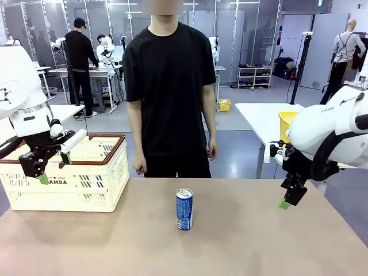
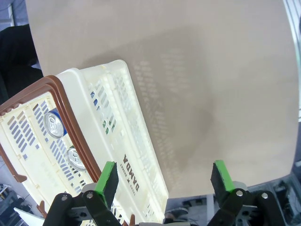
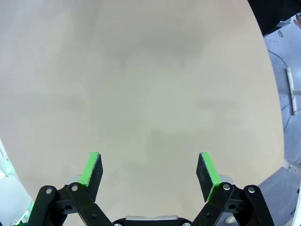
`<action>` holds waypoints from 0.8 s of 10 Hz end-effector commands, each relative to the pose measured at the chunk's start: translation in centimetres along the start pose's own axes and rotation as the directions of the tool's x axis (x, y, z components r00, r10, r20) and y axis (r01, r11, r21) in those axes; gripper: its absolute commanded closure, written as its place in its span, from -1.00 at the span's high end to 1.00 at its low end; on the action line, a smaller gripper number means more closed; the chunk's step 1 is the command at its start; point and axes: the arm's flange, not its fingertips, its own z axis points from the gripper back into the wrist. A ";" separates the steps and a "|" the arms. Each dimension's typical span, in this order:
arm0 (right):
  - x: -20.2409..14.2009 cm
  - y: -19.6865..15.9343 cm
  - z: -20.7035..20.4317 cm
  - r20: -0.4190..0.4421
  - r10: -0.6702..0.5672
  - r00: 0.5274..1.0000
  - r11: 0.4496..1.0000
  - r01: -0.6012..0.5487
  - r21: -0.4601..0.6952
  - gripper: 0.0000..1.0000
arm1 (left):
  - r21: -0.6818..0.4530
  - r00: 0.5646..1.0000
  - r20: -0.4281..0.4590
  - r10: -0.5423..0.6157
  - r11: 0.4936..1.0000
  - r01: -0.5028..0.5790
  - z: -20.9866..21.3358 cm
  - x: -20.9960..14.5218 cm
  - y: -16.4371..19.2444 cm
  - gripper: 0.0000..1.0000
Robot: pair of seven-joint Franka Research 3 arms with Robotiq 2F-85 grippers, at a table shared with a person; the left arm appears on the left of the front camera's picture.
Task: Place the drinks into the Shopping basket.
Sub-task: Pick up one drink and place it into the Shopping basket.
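Note:
A blue can with white markings (image 1: pixel 184 209) stands upright near the middle of the tan table, away from both grippers. The cream-white Shopping basket (image 1: pixel 86 184) with brown rim sits at the table's left; two silver-topped cans (image 2: pixel 55 125) (image 2: pixel 76 159) lie inside the Shopping basket (image 2: pixel 141 155). My left gripper (image 1: pixel 53 167) hangs open beside the basket's near left side, nothing between its green pads (image 2: pixel 109 177). My right gripper (image 1: pixel 289 198) hovers open above the table's right edge, its pads (image 3: pixel 92 168) wide apart over bare tabletop.
A person in a black shirt (image 1: pixel 169 92) stands at the far side of the table, hands down. A yellow mesh basket (image 1: pixel 285 123) sits on another table behind my right arm. The tabletop (image 1: pixel 247 236) around the can is bare.

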 end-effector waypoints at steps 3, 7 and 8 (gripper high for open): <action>0.0 0.3 0.5 -0.007 0.012 1.000 1.000 -0.012 0.009 1.00 | 0.004 1.000 0.003 0.014 1.000 -0.014 0.1 0.0 0.0 1.00; 0.0 0.3 0.5 -0.007 0.012 1.000 1.000 -0.012 0.009 1.00 | 0.090 0.997 0.078 0.012 0.996 -0.019 3.4 8.4 3.2 1.00; 0.0 0.3 0.5 -0.007 0.012 1.000 1.000 -0.012 0.009 1.00 | 0.108 0.997 0.078 -0.024 0.994 0.015 4.2 11.4 5.1 1.00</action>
